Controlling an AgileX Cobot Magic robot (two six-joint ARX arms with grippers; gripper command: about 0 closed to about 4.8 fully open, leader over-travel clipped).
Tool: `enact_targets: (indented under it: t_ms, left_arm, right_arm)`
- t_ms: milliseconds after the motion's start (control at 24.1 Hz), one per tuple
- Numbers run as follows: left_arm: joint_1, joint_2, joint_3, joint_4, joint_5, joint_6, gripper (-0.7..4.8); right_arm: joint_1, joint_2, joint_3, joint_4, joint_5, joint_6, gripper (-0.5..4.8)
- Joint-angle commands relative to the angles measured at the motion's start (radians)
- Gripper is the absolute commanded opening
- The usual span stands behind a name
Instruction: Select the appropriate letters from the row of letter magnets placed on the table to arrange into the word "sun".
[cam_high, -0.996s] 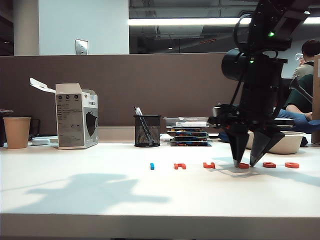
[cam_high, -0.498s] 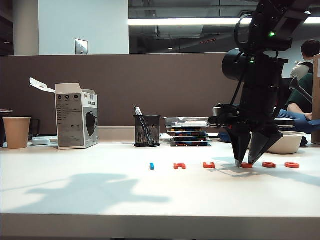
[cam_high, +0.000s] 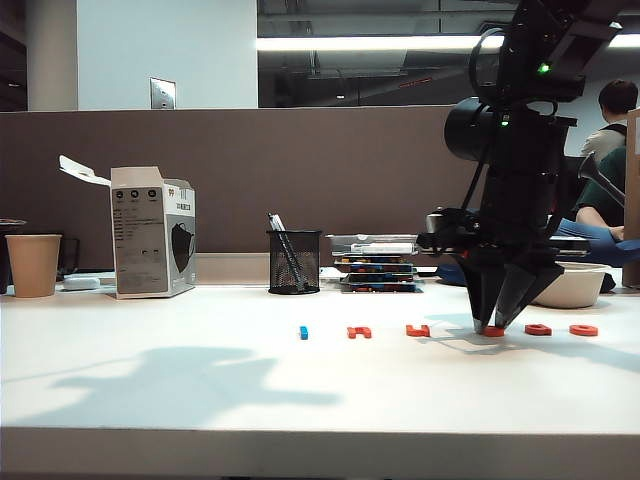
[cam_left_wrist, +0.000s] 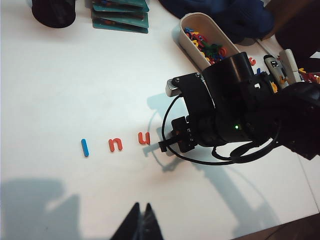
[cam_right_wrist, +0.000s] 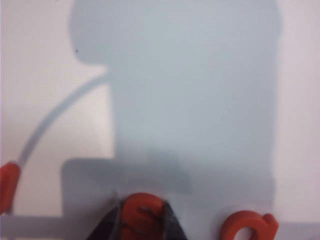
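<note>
My right gripper (cam_high: 490, 328) has its fingers pinching the orange-red "s" magnet (cam_right_wrist: 143, 212) between them; the left gripper (cam_left_wrist: 141, 220) hangs clenched, well apart.

Exterior cam sits low at my table's (cam_high: 200, 390) front edge, facing the partition at 12 o'clock. My left wrist cam looks down from high; right wrist cam's super close. All share the magnet row (cam_left_wrist: 116, 145).
</note>
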Motion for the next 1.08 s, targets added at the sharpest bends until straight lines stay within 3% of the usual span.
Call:
enact_targets:
  t_ms: [42,789,1079]
  left_arm:
    - [-0.001,-0.004,0.005,0.007,-0.004,0.001,-0.05]
    - [-0.001,-0.004,0.005,0.006,-0.004,0.001,-0.05]
    - [-0.001,-0.004,0.005,0.006,-0.004,0.001,-0.05]
  right_arm:
    - [0.004,0.022,-0.014,-0.047,-0.019,0.001,0.89]
    - [0.003,-0.03,0.051,-0.13,-0.026,-0.016,0.89]
    - [0.003,-0.159,0.055,-0.099,-0.025,0.067,0.89]
